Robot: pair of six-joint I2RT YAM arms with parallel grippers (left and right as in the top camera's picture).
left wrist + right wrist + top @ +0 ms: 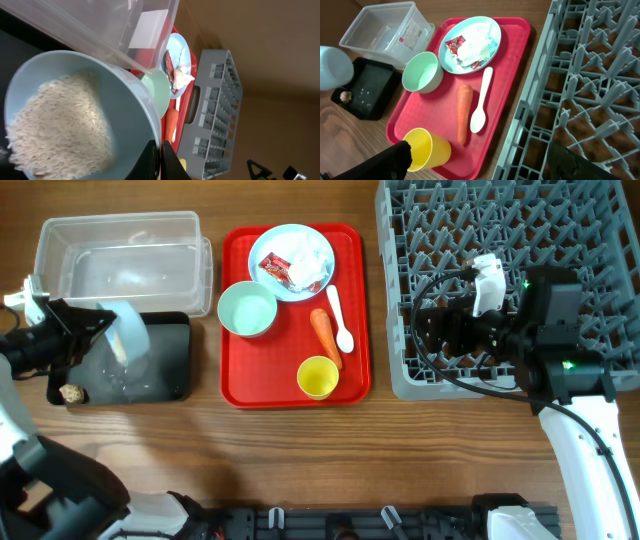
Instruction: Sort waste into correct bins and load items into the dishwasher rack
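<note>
The left claw (100,330) is clenched on the rim of a pale blue bowl (128,340) at the left of the overhead view; the bowl is tipped steeply over the black tray (170,370), with rice (60,125) heaped against its lower side; a brown lump (71,393) sits in the tray's lower left corner; the clear tub (120,255) lies just above; the right claw (425,330) hangs released over the rack (590,240) edge; on the red tray (245,385) the carrot (325,335) runs top to bottom, tip downward.
</note>
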